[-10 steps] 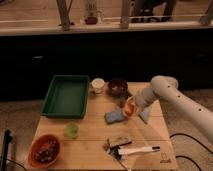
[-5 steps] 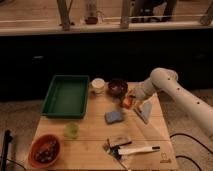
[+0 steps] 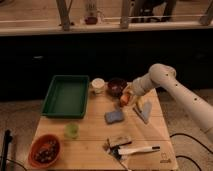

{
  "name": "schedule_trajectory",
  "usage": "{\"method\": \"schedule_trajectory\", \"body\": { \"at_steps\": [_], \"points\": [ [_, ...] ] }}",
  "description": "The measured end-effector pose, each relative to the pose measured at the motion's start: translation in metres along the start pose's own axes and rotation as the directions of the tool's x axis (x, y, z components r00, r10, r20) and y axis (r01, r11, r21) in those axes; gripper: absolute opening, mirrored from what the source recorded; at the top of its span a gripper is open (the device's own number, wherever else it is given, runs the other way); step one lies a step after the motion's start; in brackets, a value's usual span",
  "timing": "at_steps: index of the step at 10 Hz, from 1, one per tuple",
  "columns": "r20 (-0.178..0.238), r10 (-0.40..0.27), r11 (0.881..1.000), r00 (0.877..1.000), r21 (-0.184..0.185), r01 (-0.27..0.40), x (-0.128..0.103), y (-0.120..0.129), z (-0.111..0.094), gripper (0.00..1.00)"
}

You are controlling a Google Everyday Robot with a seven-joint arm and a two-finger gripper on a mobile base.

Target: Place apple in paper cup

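The apple [image 3: 124, 99] is small and orange-red. It sits at the tip of my gripper [image 3: 127, 96], which is shut on it and holds it well above the table, right beside the dark brown bowl [image 3: 117, 86]. The arm reaches in from the right. The white paper cup [image 3: 98, 85] stands upright at the back of the table, left of the dark bowl and right of the green tray. The cup is a short way left of the gripper, and what is inside it does not show.
A green tray [image 3: 66, 95] lies at the back left. A blue sponge [image 3: 114, 116] and a grey cloth [image 3: 143, 111] lie mid-table. A small green cup [image 3: 72, 130], an orange bowl of dark bits [image 3: 44, 150] and a white-handled brush [image 3: 134, 149] are at the front.
The gripper with the apple has moved up and a little left, toward the dark bowl and the paper cup. The arm's elbow has risen. Nothing else has moved.
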Motion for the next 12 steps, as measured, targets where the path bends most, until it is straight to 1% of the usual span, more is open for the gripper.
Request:
{"method": "schedule_trajectory", "body": {
  "at_steps": [1,3,5,8,12],
  "points": [
    [0.007,-0.002,1.000,1.000,0.006,0.002,0.000,-0.003,0.000,0.00],
    [0.003,-0.025,1.000,1.000,-0.012,0.025,-0.009,-0.003,0.000,0.00],
    [0.003,-0.041,0.999,0.999,-0.025,0.041,-0.018,0.002,-0.005,0.00],
    [0.012,-0.074,0.996,0.997,-0.040,0.074,-0.030,-0.005,-0.009,0.00],
    [-0.003,-0.089,0.995,0.996,-0.049,0.089,-0.029,-0.019,-0.015,0.00]
  ]
}}
